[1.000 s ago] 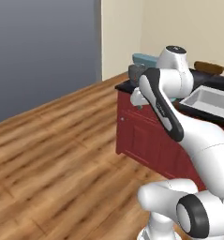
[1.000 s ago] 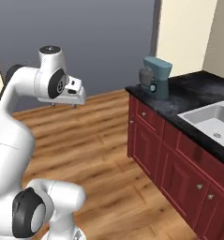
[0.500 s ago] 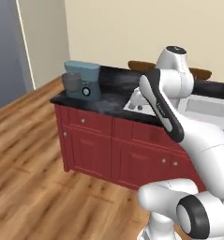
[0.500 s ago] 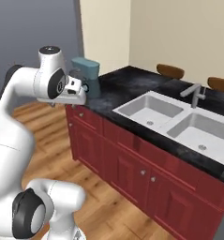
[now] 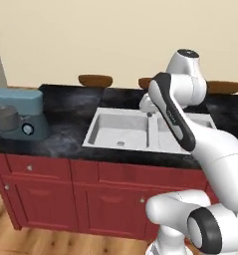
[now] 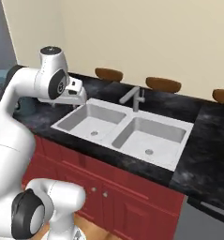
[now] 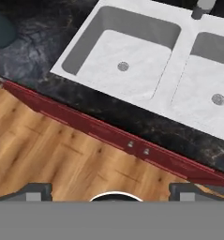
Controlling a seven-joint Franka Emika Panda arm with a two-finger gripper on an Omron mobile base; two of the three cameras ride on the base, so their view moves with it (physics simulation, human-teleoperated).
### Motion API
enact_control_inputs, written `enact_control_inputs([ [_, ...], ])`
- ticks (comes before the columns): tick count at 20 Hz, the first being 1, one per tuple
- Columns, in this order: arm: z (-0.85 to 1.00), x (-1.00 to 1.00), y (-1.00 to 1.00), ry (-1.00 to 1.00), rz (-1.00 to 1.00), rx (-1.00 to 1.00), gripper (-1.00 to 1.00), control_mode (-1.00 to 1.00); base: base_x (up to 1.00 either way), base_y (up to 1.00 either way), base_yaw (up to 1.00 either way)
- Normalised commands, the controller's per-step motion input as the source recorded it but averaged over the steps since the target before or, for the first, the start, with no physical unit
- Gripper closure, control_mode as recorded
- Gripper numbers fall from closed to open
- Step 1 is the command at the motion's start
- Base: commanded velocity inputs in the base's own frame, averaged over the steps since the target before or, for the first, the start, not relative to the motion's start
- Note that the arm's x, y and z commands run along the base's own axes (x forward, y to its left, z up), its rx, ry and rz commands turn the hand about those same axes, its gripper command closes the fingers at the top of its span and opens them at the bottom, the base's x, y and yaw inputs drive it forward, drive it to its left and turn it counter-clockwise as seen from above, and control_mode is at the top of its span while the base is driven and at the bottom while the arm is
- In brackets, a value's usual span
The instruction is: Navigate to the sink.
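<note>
Dark finger tips of the gripper [image 7: 111, 190] are poking up at the bottom of the hand view, set wide apart with nothing between them, above a strip of wooden floor [image 7: 48, 150]. In the right base view the gripper [image 6: 76, 96] is hanging over the floor in front of the counter, short of the sink.

Just beyond the floor, the red cabinet front [image 7: 132, 145] is running diagonally across the hand view, and above it the black speckled countertop [image 7: 33, 42] is carrying the sink [image 7: 181, 70]. The light-grey sink [image 6: 124, 132] is sitting directly ahead of the base, its two basins split by a central divider, each with a small round drain. A grey faucet [image 6: 134, 98] is standing at the sink's back edge, over the divider.

In the left base view the sink [image 5: 123, 130] is lying between the arm and a blue-grey stand mixer [image 5: 17, 113], which is resting on the counter's left end. Brown rounded stool backs [image 6: 108, 73] are showing behind the counter against the cream wall [image 6: 146, 33]. Red cabinets [image 5: 65, 199] are filling the space under the counter.
</note>
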Motion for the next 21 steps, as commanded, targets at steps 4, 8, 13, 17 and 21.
enact_control_inputs([
  [4, 0.00, 0.00, 0.00, 0.00, 0.00, 0.00, -1.00, 1.00, 0.84, 0.03, -0.48],
  [8, 0.00, 0.00, 0.00, 0.00, 0.00, 0.00, -1.00, 1.00, 0.64, 0.51, -0.42],
  [13, 0.00, 0.00, 0.00, 0.00, 0.00, 0.00, -1.00, 1.00, 0.56, 0.42, -0.34],
  [17, 0.00, 0.00, 0.00, 0.00, 0.00, 0.00, -1.00, 1.00, 0.48, 0.28, -0.25],
  [21, 0.00, 0.00, 0.00, 0.00, 0.00, 0.00, -1.00, 1.00, 0.46, 0.00, -0.13],
])
